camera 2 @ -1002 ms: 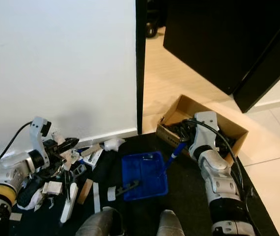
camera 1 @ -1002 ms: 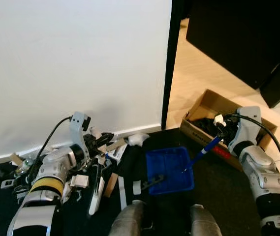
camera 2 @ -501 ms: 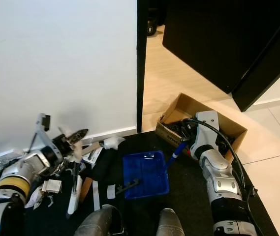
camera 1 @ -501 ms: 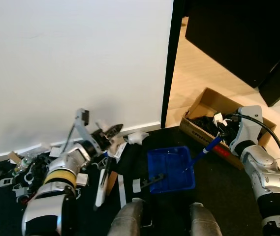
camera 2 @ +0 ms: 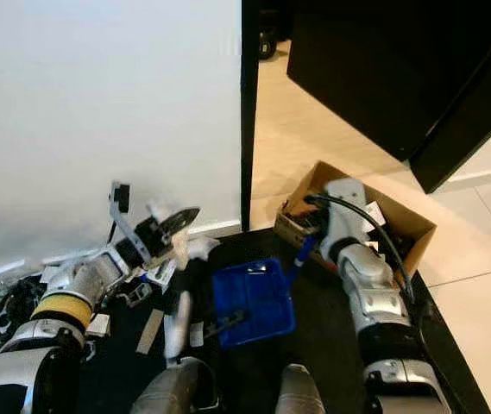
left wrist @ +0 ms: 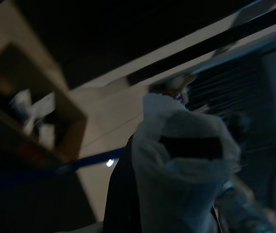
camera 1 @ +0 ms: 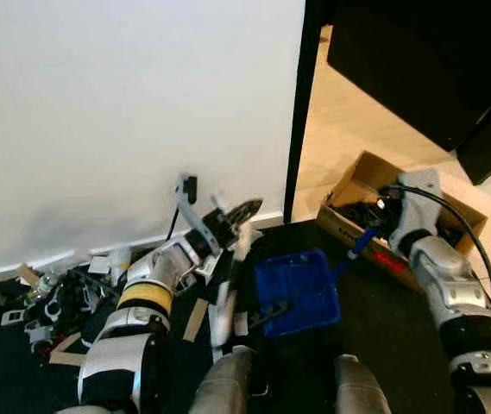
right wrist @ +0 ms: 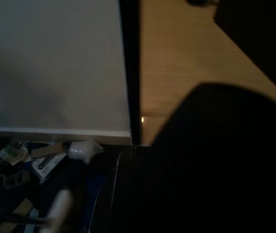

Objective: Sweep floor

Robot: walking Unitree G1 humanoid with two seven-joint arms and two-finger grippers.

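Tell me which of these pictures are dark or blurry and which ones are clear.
Both eye views are bright and mostly sharp, with slight blur on the left gripper near the blue dustpan. The left wrist view is dim and smeared. The right wrist view is dark, a black shape covering much of it, though the white wall reads clearly.

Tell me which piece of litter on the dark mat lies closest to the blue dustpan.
The small white scrap at the blue dustpan's near-left corner, by the dark strip on the pan's edge. The tan cardboard strip and the clutter by the wall lie farther to the left.

Silver arms, yellow band on left forearm point(camera 1: 144, 296), black cables
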